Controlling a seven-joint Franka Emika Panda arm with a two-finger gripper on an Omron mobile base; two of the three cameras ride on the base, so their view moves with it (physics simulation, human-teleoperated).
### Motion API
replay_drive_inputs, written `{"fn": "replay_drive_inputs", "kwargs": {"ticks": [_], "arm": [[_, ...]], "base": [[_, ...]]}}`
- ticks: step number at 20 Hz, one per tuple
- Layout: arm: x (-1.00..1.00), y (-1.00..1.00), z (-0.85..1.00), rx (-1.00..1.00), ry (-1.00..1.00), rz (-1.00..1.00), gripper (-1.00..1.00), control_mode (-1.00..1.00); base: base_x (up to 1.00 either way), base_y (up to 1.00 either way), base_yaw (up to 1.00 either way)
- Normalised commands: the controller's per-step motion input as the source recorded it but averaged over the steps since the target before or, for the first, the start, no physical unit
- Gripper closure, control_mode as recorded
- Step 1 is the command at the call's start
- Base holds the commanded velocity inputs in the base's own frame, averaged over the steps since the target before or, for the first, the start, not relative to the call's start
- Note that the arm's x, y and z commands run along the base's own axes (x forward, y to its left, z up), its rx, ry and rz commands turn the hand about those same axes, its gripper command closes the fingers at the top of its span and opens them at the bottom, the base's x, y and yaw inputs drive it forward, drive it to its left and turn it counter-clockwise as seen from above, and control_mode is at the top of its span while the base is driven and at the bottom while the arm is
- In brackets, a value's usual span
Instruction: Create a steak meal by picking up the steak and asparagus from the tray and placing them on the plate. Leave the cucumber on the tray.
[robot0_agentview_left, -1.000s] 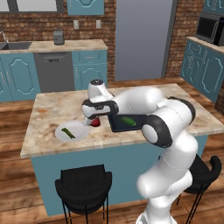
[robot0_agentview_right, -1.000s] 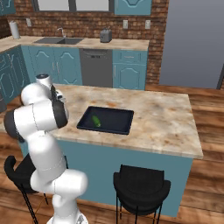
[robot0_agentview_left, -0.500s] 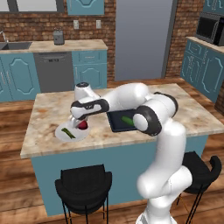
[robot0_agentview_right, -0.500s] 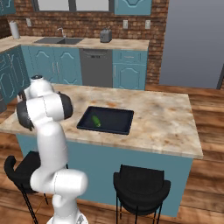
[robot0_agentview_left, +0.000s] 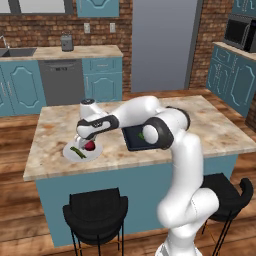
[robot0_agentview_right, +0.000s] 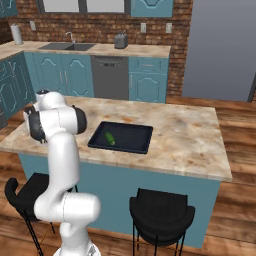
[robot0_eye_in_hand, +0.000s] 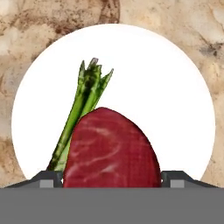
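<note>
The dark-red steak (robot0_eye_in_hand: 111, 148) sits between my gripper's (robot0_eye_in_hand: 111, 178) two finger tips, and the jaws are shut on its sides. It hangs low over the round white plate (robot0_eye_in_hand: 170, 87), whether touching it I cannot tell. The thin green asparagus (robot0_eye_in_hand: 83, 107) lies on the plate, partly under the steak. In the left base view the gripper (robot0_agentview_left: 87, 141) holds the steak (robot0_agentview_left: 89, 146) over the plate (robot0_agentview_left: 69, 150), beside the asparagus (robot0_agentview_left: 77, 151). The black tray (robot0_agentview_right: 131, 143) holds the bright-green cucumber (robot0_agentview_right: 110, 138).
The island counter (robot0_agentview_left: 55, 125) is beige stone with two black stools (robot0_agentview_left: 95, 212) along its front. My forearm reaches across the tray (robot0_agentview_left: 131, 144) and hides part of it. The back wall has a sink (robot0_agentview_right: 67, 46) and blue cabinets.
The arm has moved a little left from the plate's right edge to over the plate, carrying the steak in the gripper. The jaws have kept the same width.
</note>
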Motion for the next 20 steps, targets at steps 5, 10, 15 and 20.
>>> {"fn": "replay_drive_inputs", "kwargs": {"ticks": [5, 10, 15, 20], "arm": [[0.35, 0.0, -0.3, 0.0, 0.0, 0.0, 1.0, -1.0], [0.3, 0.05, -0.21, 0.0, 0.0, 0.0, -1.0, -1.0], [0.02, 0.09, 0.0, 0.0, 0.0, 0.0, -1.0, -1.0], [0.0, 0.06, 0.04, 0.0, -0.01, 0.0, -1.0, -1.0]], "base": [[0.0, 0.0, 0.0], [0.0, 0.0, 0.0], [0.0, 0.0, 0.0], [0.0, 0.0, 0.0]]}}
